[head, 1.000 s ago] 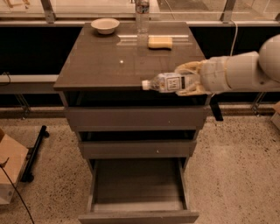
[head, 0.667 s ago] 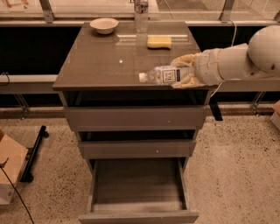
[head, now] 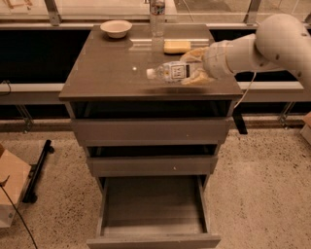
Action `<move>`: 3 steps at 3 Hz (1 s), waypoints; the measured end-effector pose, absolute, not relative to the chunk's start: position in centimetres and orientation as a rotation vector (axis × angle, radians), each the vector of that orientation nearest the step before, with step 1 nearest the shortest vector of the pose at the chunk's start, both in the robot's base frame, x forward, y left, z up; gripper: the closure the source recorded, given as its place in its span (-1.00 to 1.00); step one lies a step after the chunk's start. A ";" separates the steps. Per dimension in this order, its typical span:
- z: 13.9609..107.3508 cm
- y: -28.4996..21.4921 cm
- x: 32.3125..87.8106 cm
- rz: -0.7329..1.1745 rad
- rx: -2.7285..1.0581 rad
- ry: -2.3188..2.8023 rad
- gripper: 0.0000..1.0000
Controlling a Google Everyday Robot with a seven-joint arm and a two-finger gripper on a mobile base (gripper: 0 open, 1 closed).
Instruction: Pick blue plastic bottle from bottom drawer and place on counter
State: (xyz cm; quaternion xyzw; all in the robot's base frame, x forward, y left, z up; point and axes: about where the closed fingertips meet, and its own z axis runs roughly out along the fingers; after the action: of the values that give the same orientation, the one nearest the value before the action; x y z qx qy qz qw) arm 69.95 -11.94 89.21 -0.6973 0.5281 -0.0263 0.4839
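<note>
The blue plastic bottle [head: 171,72] lies on its side in my gripper [head: 193,68], white cap pointing left, just above the right front part of the counter [head: 112,68]. The gripper's fingers [head: 197,78] are starting to open around the bottle's base end. My white arm reaches in from the upper right. The bottom drawer [head: 151,238] is pulled open below the cabinet and its inside shows nothing in it.
On the counter's far side stand a white bowl [head: 116,28], a tall clear water bottle [head: 157,14] and a yellow sponge [head: 177,46]. A cardboard box [head: 9,194] and a black stand [head: 38,170] sit on the floor at the left.
The gripper has carried the bottle up and back from the counter's front edge to over its right front part.
</note>
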 end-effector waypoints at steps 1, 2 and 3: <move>89.2 -10.7 72.4 -0.055 -1.709 1.303 0.23; 88.6 -9.8 74.6 -0.040 -1.721 1.341 -0.21; 87.9 -8.9 76.8 -0.024 -1.731 1.392 -0.71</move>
State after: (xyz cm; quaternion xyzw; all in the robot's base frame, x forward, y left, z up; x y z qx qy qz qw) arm 76.82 -8.93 87.91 -0.6982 0.5614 -0.0098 0.4442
